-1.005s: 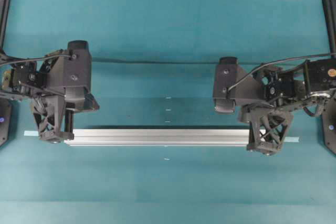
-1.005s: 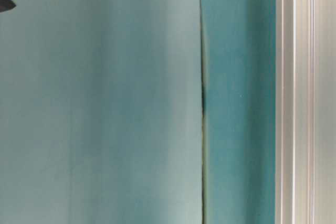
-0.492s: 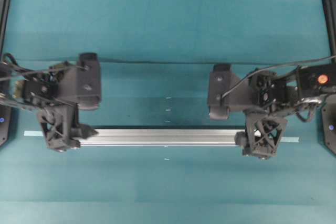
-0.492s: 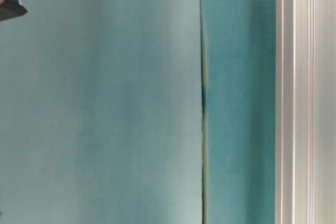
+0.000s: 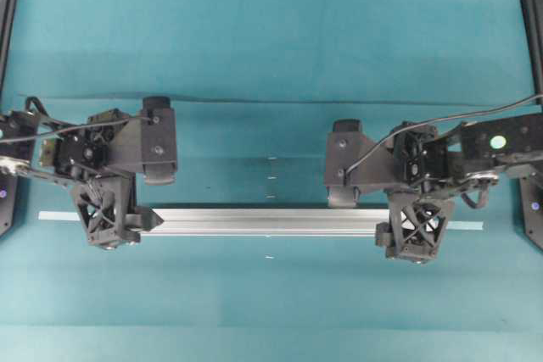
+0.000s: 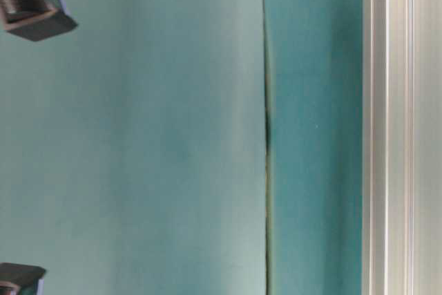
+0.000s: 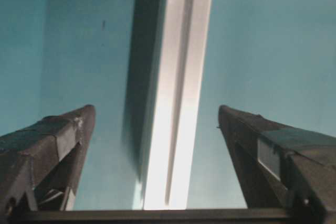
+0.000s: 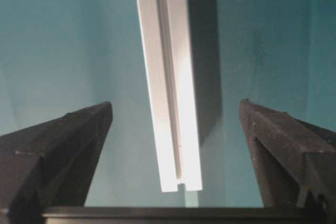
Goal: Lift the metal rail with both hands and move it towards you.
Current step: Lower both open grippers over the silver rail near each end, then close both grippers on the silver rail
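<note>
between my left gripper point(image 7: 152, 124) fingers the metal rail point(image 7: 176, 103) runs straight away from the wrist, centred, with clear gaps on both sides, so the jaws stand spread and grasp nothing. my right gripper point(image 8: 176, 124) is likewise released; the rail's cut end sits inside its span, a little nearer the left finger point(image 8: 58, 145). from overhead the rail point(image 5: 263, 220) lies flat on the teal table point(image 5: 271, 40), over a pale tape strip point(image 5: 58, 216), each gripper straddling one end.

to do this well, i judge both should sink until the pads flank the rail's side walls, clench together, then lift level so neither end twists. i would nudge the right gripper inward first. no brand, label or writing is legible.
</note>
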